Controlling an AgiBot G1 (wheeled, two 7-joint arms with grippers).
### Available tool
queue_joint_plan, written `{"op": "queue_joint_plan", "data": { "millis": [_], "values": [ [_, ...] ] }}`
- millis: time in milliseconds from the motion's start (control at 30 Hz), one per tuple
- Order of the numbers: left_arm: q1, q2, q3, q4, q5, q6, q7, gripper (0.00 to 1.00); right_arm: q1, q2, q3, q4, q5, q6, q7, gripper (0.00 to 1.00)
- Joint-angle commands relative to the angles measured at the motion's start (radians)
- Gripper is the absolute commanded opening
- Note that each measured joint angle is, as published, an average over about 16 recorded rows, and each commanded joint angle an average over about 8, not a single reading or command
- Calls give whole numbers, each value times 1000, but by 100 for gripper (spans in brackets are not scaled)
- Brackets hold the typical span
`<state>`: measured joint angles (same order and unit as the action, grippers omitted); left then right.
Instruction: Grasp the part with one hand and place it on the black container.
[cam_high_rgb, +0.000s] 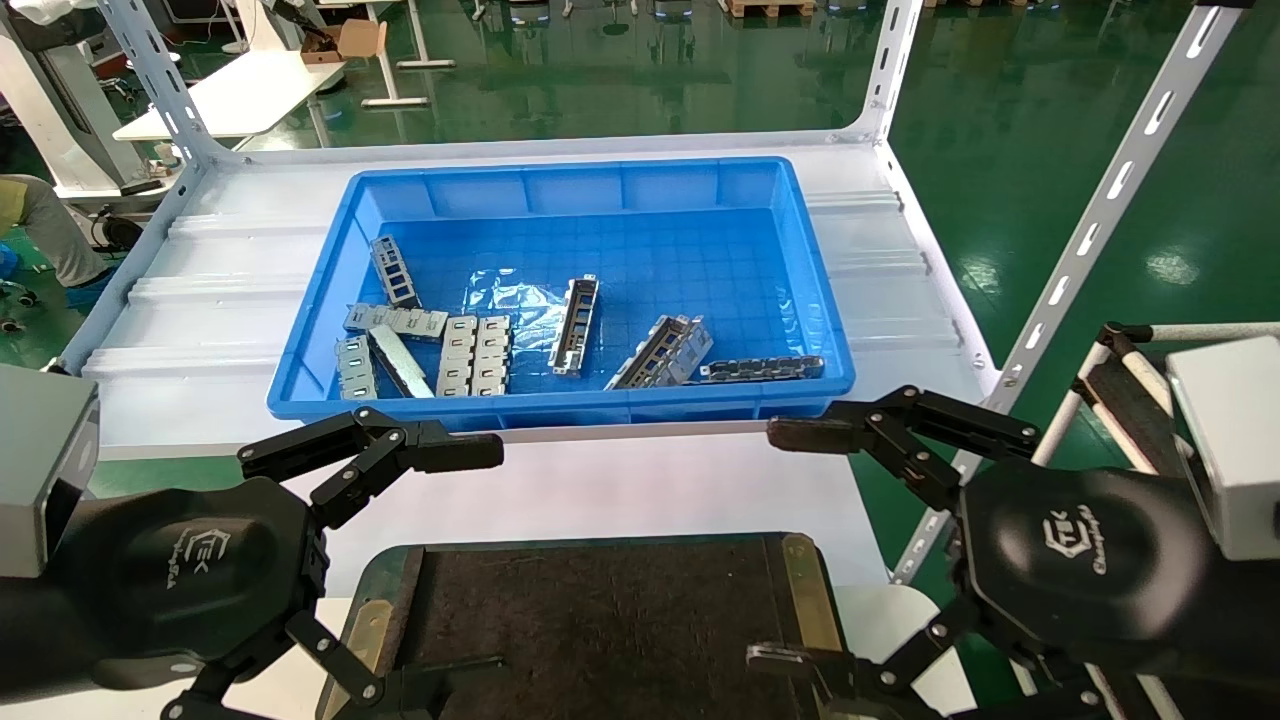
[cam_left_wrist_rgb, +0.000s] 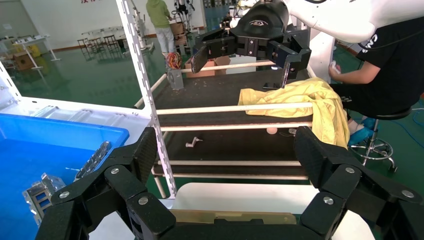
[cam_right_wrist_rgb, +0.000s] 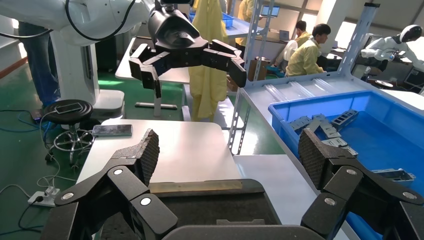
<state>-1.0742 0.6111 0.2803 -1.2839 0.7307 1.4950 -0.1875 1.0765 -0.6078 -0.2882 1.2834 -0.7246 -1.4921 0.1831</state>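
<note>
Both claws gaping, left claw (cam_high_rgb: 455, 560), right claw (cam_high_rgb: 790, 545), flanking black container (cam_high_rgb: 600, 620).

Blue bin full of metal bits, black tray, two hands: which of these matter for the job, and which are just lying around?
In the job:
- the part, a narrow silver strip lying in the bin
- black container, nothing on it
- left hand and right hand, both open, holding nothing

Just there:
- blue bin
- flat slotted plates
- dark chain-like strip
</note>
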Motion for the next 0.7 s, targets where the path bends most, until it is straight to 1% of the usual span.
{"op": "queue_joint_plan", "data": {
  "millis": [33, 700],
  "values": [
    [0, 0, 0, 0, 0, 0, 0, 100, 0, 0, 0, 0, 0, 0, 0, 100],
    [0, 0, 0, 0, 0, 0, 0, 100, -2, -3, 8, 0, -6, -4, 4, 100]
  ]
}}
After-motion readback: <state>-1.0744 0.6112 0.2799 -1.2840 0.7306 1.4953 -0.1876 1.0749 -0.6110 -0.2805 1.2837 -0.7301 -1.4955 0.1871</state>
